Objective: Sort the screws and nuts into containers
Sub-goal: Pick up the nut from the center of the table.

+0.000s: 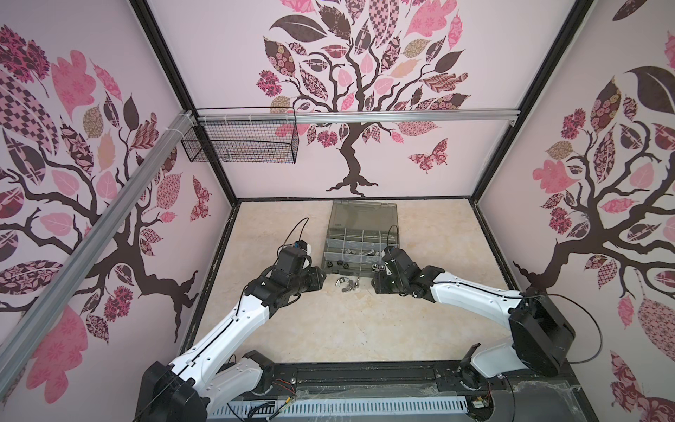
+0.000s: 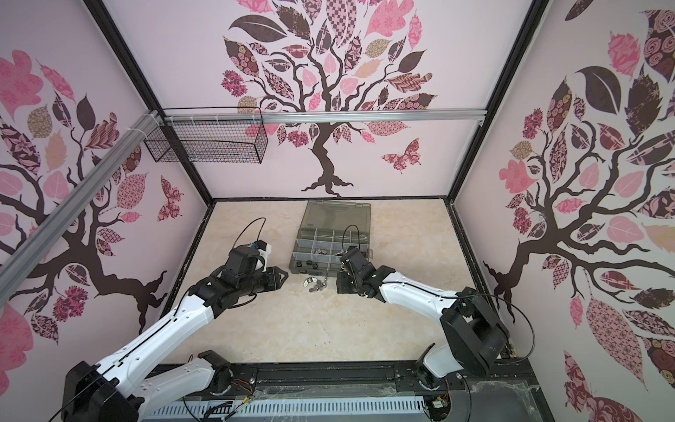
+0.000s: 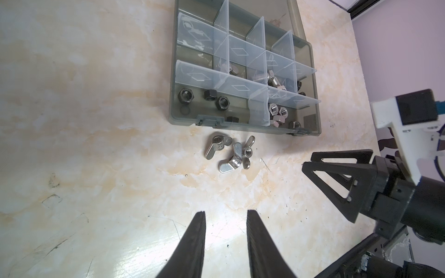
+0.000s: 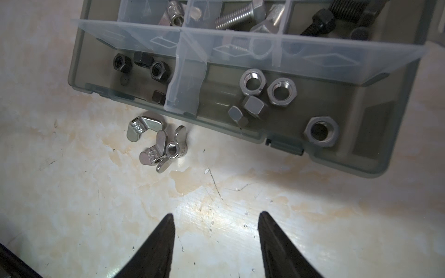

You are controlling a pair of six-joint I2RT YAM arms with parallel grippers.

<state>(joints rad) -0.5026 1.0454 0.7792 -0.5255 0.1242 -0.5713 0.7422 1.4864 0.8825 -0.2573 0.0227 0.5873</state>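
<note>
Cream marbled table (image 1: pixel 328 321) is carrying everything, with pink tree-print walls standing round it. Left gripper (image 3: pixel 226 211) is hovering over bare table, its fingers standing a narrow gap apart and gripping nothing. Right gripper (image 4: pixel 216 213) is hovering opposite, its fingers spread wider and also empty. Both are facing inward at three wing nuts (image 3: pixel 228 154) lying between them in a tight cluster on the table, just outside the near wall of the case (image 3: pixel 172 72). Two of them are touching and overlapping, one turning its threaded bore toward the right wrist camera, and the third is lying just beside them. Beyond them the case is lying flat, its lid (image 1: pixel 363 213) folded open toward the back wall. In its near row, black nuts (image 4: pixel 142 63) are sitting in the left compartment and silver nuts (image 4: pixel 265 96) in the right one, some flat with bores up, some on edge. Behind the divider (image 4: pixel 240 45), silver bolts (image 4: pixel 233 16) are lying on their sides, the plainest one running its shank roughly along that divider. Black bolts (image 4: pixel 322 19) are lying aslant in the compartment further right.
</note>
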